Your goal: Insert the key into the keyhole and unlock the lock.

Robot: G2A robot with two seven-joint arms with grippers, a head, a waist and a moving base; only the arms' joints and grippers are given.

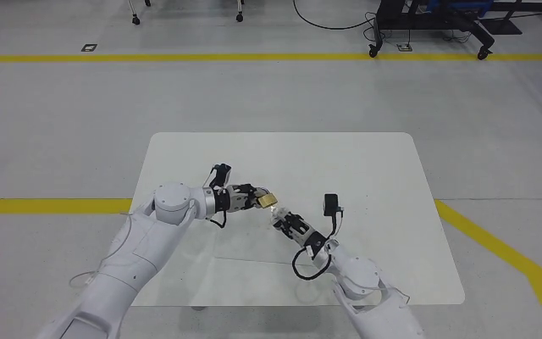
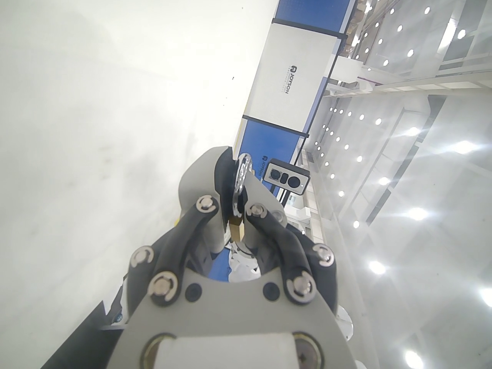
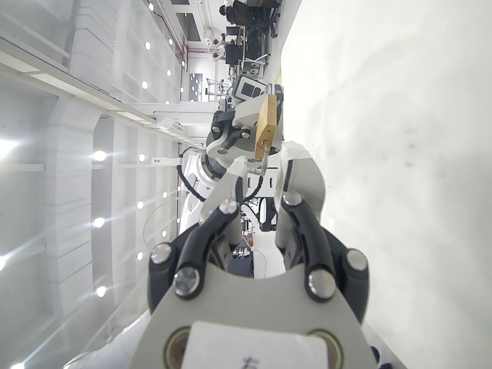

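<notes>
Left gripper point(image 2: 239, 173) is clamped on the brass lock point(image 3: 266, 120), which is held over the middle of the white table point(image 1: 373, 169) with its keyhole end turned toward the right gripper point(image 3: 265, 163). That gripper's fingers are parted, and the key point(image 3: 264, 160) (small, silver, at the keyhole end) is seen between them. Print is carried by a wall panel point(image 2: 292, 78) behind.

Lock point(image 3: 266, 124), in left jaws: brass body, silver shackle.
Key point(image 3: 264, 162), just past left jaws: silvery.
Left gripper point(image 2: 238, 178): pale grey shell, black links, silver bolts.
Table point(image 1: 373, 169), under jaws: plain white.
Floor point(image 1: 254, 85), beyond table: pale grey, yellow stripes.
</notes>
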